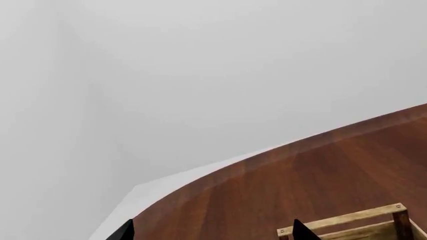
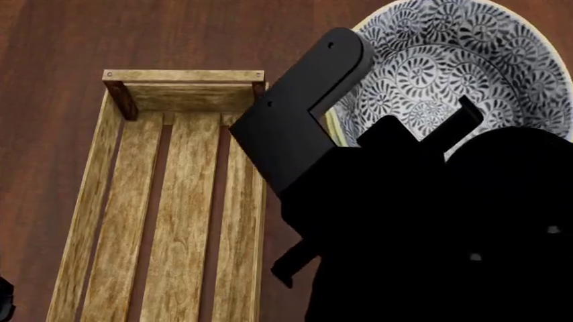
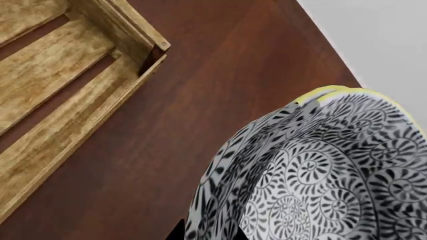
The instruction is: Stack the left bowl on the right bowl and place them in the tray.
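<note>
head view: the tray (image 2: pixel 170 201) lies lengthwise on the dark wooden surface (image 2: pixel 54 40), its slats bare. just right of it the patterned bowl (image 2: pixel 447 67) is held up, largely covered by the black right arm (image 2: pixel 421 221); whether it is one bowl or two nested i cannot tell.

left wrist view: the left end effector (image 1: pixel 213 235) shows only two black fingertips, set apart and holding nothing, above the surface near a tray corner.

right wrist view: the right end effector is barely visible below the tilted bowl's rim; its grip cannot be told.

Dark wood table (image 1: pixel 313 185) w/ curved edge, plain pale-grey surrounds.
</note>
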